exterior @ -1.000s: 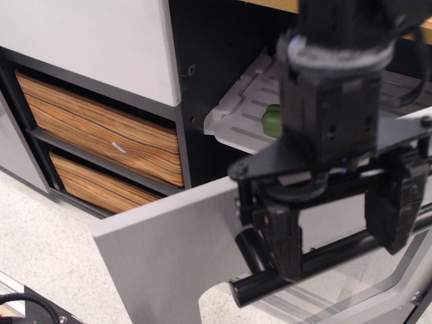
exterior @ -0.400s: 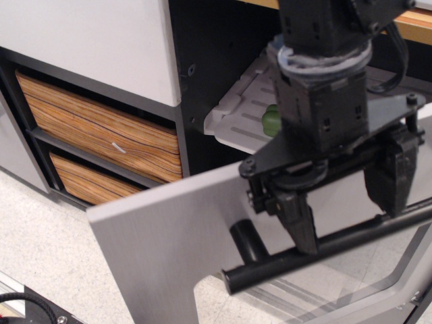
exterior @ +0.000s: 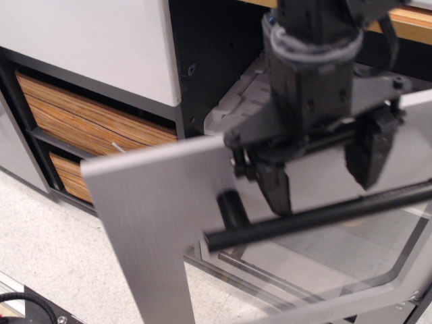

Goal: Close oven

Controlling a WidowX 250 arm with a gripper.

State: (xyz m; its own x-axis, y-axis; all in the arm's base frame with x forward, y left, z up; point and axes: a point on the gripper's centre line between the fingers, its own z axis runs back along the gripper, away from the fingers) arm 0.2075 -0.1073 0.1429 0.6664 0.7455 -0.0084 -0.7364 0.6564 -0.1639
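One large grey toy-kitchen oven is in view, and its brushed grey door carries one thick black bar handle and one rounded clear window. One pale grey ribbed rack shows inside its black interior. Two wood-grain drawers sit stacked at the left, one above the other. One black robot tool hangs in front of the door, and it has two dark fingers.
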